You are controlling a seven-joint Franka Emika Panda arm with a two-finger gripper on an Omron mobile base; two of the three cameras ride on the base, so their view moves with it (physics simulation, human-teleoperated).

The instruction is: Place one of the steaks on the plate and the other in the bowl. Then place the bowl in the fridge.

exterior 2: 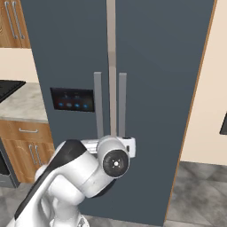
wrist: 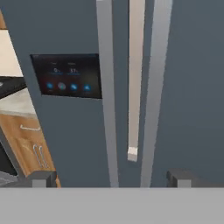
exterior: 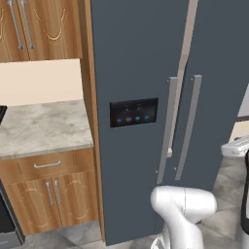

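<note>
The fridge (exterior: 136, 58) (exterior 2: 155, 88) (wrist: 65, 131) stands right ahead, tall and slate-grey, with a black panel (exterior: 133, 112) (wrist: 65, 75) lit by small blue lights on its left door. Two long grey handles (wrist: 107, 109) (wrist: 153, 109) flank a pale strip between the doors. My gripper (wrist: 111, 179) is open, its fingertips (wrist: 43, 178) wide apart, facing the handles from a short distance and holding nothing. In the right base view the hand (exterior 2: 129, 146) peeks out behind the arm's elbow, at the handles' lower ends. The steaks, the plate and the bowl are out of view.
Left of the fridge a marble counter (exterior: 44, 126) tops wooden cabinets (exterior: 48, 189), with more wooden cabinets (exterior: 39, 24) above. A dark stove edge (exterior 2: 9, 88) shows at the far left. Grey tiled floor (exterior 2: 195, 190) lies right of the fridge beside a beige wall.
</note>
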